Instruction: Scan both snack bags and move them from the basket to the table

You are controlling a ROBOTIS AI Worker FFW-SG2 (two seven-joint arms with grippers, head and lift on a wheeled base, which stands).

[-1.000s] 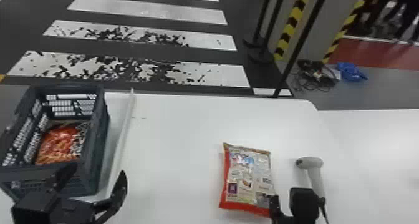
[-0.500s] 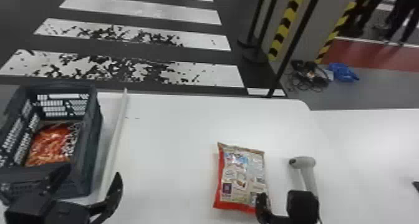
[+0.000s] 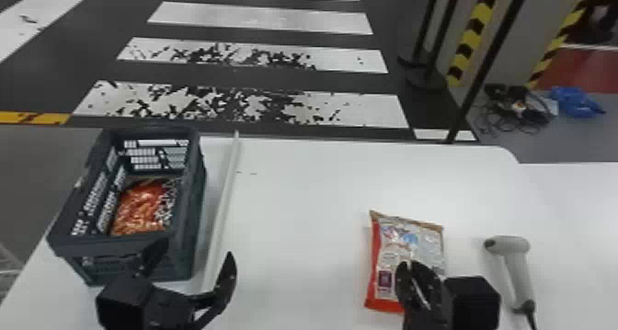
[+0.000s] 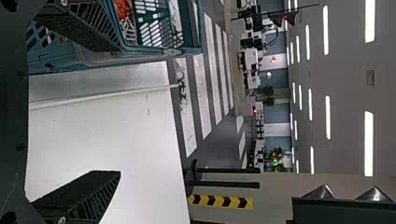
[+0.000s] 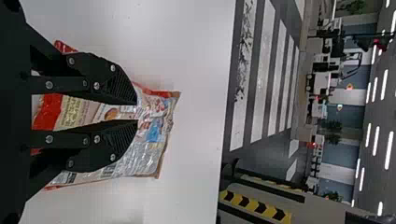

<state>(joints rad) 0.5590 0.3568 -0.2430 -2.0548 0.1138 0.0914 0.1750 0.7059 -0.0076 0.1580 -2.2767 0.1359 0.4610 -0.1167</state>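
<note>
Head view: lower left, left gripper (image 3: 197, 251) wide open, empty; lower right, right gripper (image 3: 410, 264) narrowly parted over printed snack bag (image 3: 409, 235), hold unclear.

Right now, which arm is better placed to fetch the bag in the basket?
Left, I'd say. The left claw is open close by the basket, where the orange bag lies. The right claw is over the other bag, across the table.
</note>
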